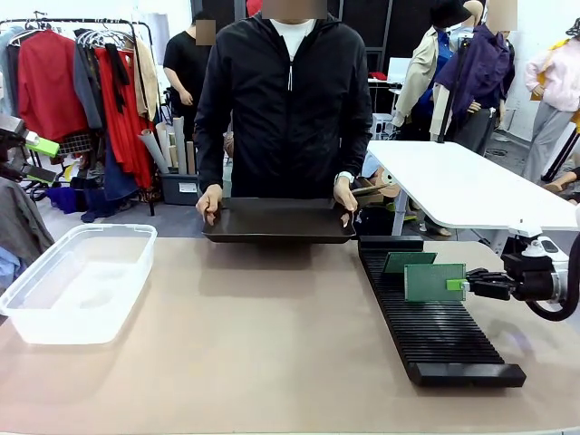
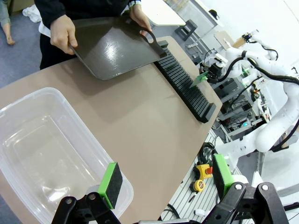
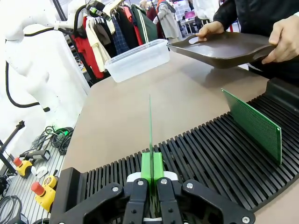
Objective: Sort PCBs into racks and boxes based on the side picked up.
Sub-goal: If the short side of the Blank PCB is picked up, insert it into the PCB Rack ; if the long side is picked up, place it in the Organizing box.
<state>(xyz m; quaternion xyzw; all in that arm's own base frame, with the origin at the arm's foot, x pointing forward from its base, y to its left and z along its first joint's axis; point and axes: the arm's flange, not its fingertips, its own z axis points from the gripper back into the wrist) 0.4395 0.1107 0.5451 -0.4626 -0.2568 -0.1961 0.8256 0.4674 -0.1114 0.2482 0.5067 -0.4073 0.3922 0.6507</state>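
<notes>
On the tan counter (image 1: 272,344), clothes rails behind, my right fingers (image 3: 150,173) clenched a PCB (image 1: 433,282) upright over the rack (image 1: 435,326); my left fingers (image 2: 112,184) hung released above the box (image 2: 42,154).

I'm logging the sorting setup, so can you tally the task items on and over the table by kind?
PCBs: 2, one clamped in the right gripper over the rack, at, and one standing in the rack's slots
Racks: 1
Clear boxes: 1
Dark trays: 1, held by the person
Total: 5
</notes>
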